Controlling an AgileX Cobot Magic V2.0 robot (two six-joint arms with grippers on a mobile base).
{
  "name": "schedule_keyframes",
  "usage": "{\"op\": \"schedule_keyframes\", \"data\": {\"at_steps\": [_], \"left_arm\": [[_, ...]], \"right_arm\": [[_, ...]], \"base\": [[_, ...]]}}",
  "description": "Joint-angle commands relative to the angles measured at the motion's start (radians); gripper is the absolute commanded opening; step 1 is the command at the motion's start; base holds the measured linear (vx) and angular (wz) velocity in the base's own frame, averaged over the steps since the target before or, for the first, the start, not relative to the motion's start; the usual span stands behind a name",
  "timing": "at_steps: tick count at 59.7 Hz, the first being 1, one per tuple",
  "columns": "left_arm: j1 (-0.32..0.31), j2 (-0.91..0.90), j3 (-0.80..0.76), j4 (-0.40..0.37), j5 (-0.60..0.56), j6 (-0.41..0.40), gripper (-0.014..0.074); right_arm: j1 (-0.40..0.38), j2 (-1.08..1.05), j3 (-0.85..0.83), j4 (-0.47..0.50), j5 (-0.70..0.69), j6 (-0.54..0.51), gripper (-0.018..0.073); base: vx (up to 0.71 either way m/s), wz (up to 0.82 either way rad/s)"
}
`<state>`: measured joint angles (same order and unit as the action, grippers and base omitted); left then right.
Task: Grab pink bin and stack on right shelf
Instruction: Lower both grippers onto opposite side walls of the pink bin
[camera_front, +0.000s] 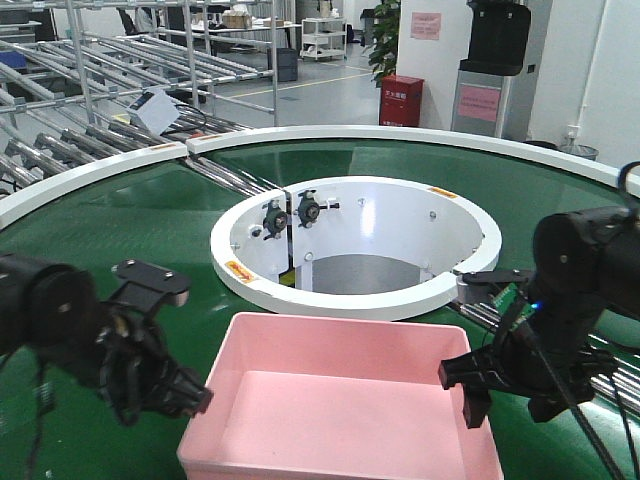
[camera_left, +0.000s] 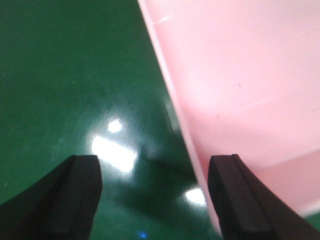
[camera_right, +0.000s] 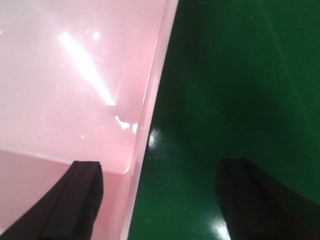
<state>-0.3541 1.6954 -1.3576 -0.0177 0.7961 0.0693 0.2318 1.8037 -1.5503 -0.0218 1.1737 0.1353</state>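
Observation:
The pink bin (camera_front: 340, 410) sits empty on the green conveyor belt at the front centre. My left gripper (camera_front: 185, 395) is open at the bin's left wall; in the left wrist view (camera_left: 155, 195) its jaws straddle the pink rim (camera_left: 200, 165), one finger over the belt, one over the bin's inside. My right gripper (camera_front: 468, 390) is open at the bin's right wall; in the right wrist view (camera_right: 157, 195) its jaws straddle the rim (camera_right: 145, 150) the same way. The right shelf is out of view.
A white ring guard (camera_front: 350, 245) surrounds the round opening in the curved green belt (camera_front: 150, 220) behind the bin. Tubular roller racks (camera_front: 90, 110) stand at the back left. A red cabinet (camera_front: 402, 100) and a grey machine (camera_front: 492, 70) stand beyond.

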Motion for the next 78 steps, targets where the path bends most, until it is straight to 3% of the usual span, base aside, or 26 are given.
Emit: {"op": "schedule_keyframes", "data": {"at_steps": [1, 19, 30, 39, 50, 61, 70, 78], "left_arm": [[-0.021, 0.03, -0.119, -0.007, -0.003, -0.045, 0.0576], [-0.027, 0.245, -0.36, -0.003, 0.097, -0.192, 0.0576], [-0.027, 0.305, -0.413, -0.001, 0.101, -0.236, 0.0576], [-0.027, 0.323, -0.413, 0.035, 0.113, -0.277, 0.0554], [-0.027, 0.323, -0.413, 0.057, 0.121, -0.285, 0.0437], [-0.027, 0.323, -0.413, 0.056, 0.137, -0.283, 0.0251], [-0.027, 0.323, -0.413, 0.048, 0.134, -0.283, 0.0126], [-0.027, 0.323, -0.413, 0.046, 0.134, -0.283, 0.0067]], "right_arm": [[0.0, 0.001, -0.07, -0.006, -0.007, 0.024, 0.051], [0.0, 0.117, -0.123, -0.006, -0.03, 0.112, 0.051], [0.0, 0.149, -0.123, -0.01, -0.07, 0.164, 0.0498], [0.0, 0.153, -0.123, -0.016, -0.085, 0.18, 0.0428], [0.0, 0.156, -0.123, -0.025, -0.086, 0.183, 0.0295], [0.0, 0.158, -0.121, -0.024, -0.083, 0.179, 0.0161], [0.0, 0.158, -0.121, -0.017, -0.083, 0.177, 0.011], [0.0, 0.158, -0.121, 0.004, -0.082, 0.181, 0.0098]], "base": [[0.0, 0.0], [0.0, 0.0], [0.0, 0.0], [0.0, 0.0], [0.0, 0.0], [0.0, 0.0], [0.0, 0.0], [0.0, 0.0]]}}
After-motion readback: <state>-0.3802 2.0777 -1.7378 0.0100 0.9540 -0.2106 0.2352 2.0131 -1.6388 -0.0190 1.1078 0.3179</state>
